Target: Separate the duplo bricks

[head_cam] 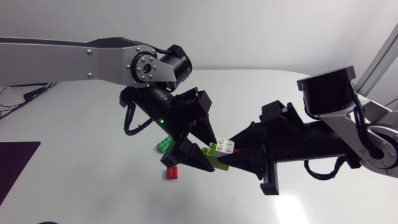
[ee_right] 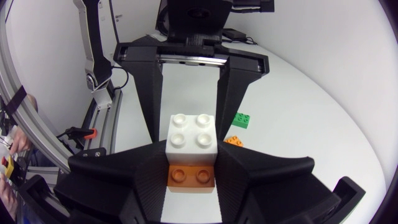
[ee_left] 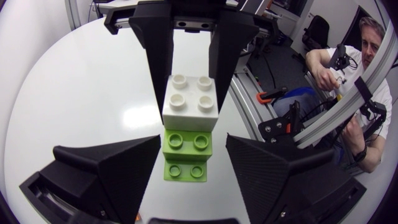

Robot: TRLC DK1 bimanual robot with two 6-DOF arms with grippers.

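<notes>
White tabletop (head_cam: 74,180) lies below, and the work is in the air above it. Your right gripper (ee_right: 193,149) is closed on a white square plastic duplo brick (ee_right: 193,140), with a broad finger pressed to each side wall. An orange plastic duplo brick (ee_right: 191,177) is stuck under the white brick's near side, further back between those fingers.

Your left gripper (ee_left: 193,137) meets the right one nose to nose. Its fingers are parted around the lime-green stepped plastic duplo brick (ee_left: 186,154) plugged under the white brick's far side. A strip of table shows between one finger and the green wall, so I judge it not clamped.

To do this step well, close the left fingers squarely on the lime-green walls, not across the seam, and keep them off the white brick. Then pull straight down along the studs, or lever slightly to break the joint, while the right gripper holds firm.

Below the left gripper, a dark green brick (head_cam: 163,144) and a small red brick (head_cam: 172,173) lie loose on the table, apart from each other.

From the right wrist, the white brick hides the lime-green one. From the left wrist, the orange brick is hidden. You cannot tell whether the lime-green piece is one brick or two.
</notes>
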